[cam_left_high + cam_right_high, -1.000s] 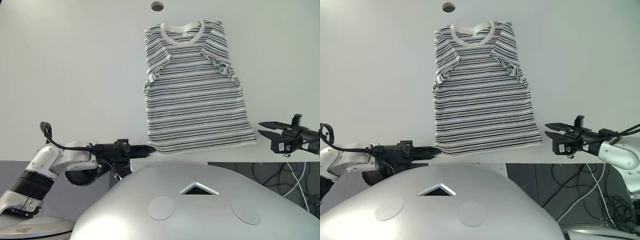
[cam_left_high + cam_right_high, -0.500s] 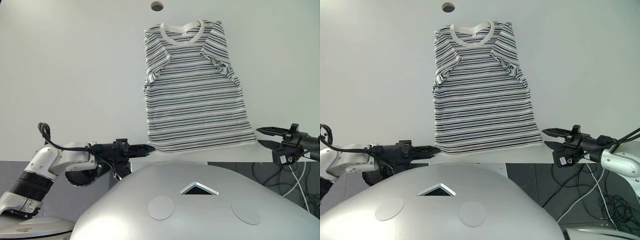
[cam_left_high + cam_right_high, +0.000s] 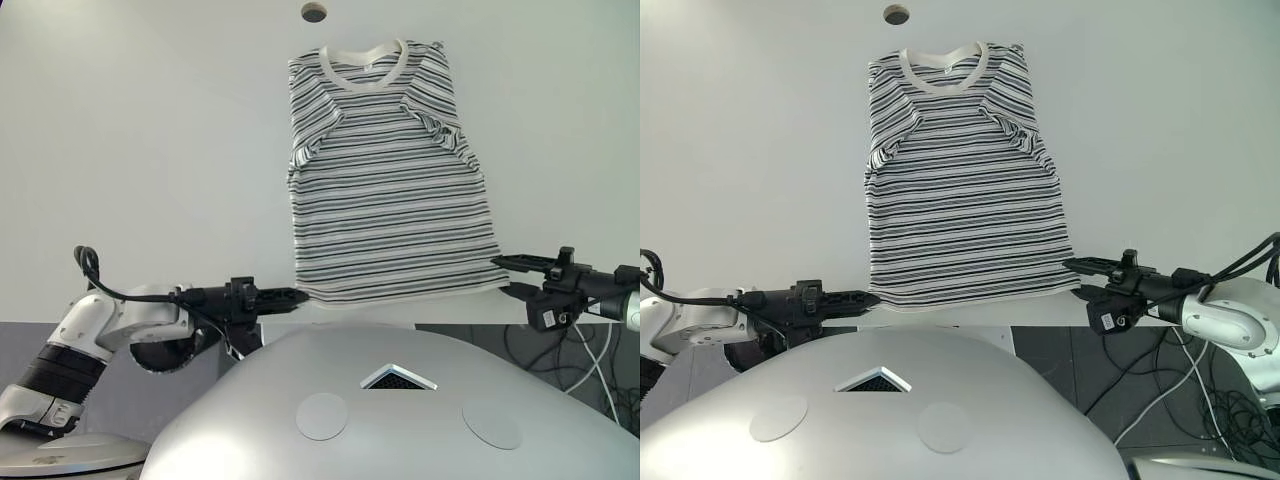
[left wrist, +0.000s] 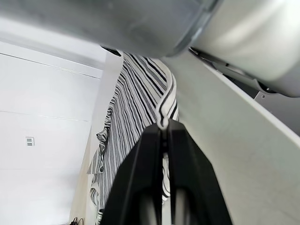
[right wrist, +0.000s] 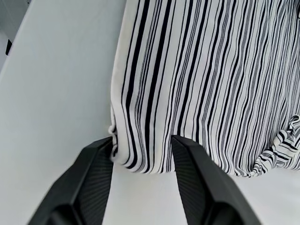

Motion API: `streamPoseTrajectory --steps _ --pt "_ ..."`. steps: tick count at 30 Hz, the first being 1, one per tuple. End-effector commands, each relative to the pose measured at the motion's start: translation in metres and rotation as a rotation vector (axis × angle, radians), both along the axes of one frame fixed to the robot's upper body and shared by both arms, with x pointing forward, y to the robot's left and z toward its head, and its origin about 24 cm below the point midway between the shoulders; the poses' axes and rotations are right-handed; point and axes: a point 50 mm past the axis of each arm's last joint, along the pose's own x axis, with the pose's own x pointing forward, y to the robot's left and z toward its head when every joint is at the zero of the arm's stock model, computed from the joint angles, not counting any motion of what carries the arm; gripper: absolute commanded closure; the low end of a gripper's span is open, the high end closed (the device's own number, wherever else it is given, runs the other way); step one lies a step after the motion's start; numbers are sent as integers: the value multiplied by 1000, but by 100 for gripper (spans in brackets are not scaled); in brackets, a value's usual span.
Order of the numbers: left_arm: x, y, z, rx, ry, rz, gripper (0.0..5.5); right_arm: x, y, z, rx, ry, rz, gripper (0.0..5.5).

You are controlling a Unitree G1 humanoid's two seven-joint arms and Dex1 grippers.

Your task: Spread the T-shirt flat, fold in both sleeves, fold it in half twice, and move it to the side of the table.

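T-shirt (image 3: 390, 180), black-and-white stripes, lies on the white table (image 3: 150, 150). Collar (image 3: 365, 58) at the far end, hem (image 3: 400, 293) along the near edge. Both sleeves are folded in over the body, leaving a rough rectangle that is slightly wider at the hem. Some puckering where the sleeve folds meet the chest.

Left gripper (image 4: 163, 129) is at the near-left hem corner, low at the table edge. Its fingers (image 4: 145, 154) are together, with a small fold of hem pinched at the tips.

Right gripper (image 5: 143, 140) is at the near-right hem corner. Its fingers (image 5: 93, 173) are apart and straddle the corner, one just off the side edge over bare table, the other over the striped cloth. I cannot tell whether they touch the fabric.

A small dark round spot (image 3: 314, 12) sits on the table beyond the collar, apart from the shirt. Cables (image 3: 1180, 380) lie on the floor below the table's right end.
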Motion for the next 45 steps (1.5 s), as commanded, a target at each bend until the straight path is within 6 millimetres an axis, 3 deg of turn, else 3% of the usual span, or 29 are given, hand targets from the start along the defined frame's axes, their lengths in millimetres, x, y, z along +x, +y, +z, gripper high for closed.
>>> streamPoseTrajectory --steps 1,7,13,16,19,25,30,38,41,45 --pt "-13 25 -31 321 79 3 550 0 -3 -3 -54 54 6 410" --pt "-14 25 -31 322 85 4 550 -1 -2 -4 -55 74 3 541" --pt "-11 23 -28 296 84 9 550 -3 -2 -3 -40 82 1 547" --pt "-1 17 -9 209 86 38 550 -6 7 4 55 82 6 547" --pt "6 11 22 84 176 113 550 -10 18 22 176 83 12 547" --pt "8 21 60 73 401 178 550 -12 24 42 274 36 32 547" --pt "0 20 83 -17 536 182 550 -14 27 58 318 -25 54 547" --pt "-14 31 113 -130 565 200 550 -34 34 80 414 -87 61 547" --pt "-10 33 120 -154 521 234 550 -26 31 79 406 -82 2 547" --pt "29 27 113 -146 217 357 550 16 27 70 315 -133 -110 547"
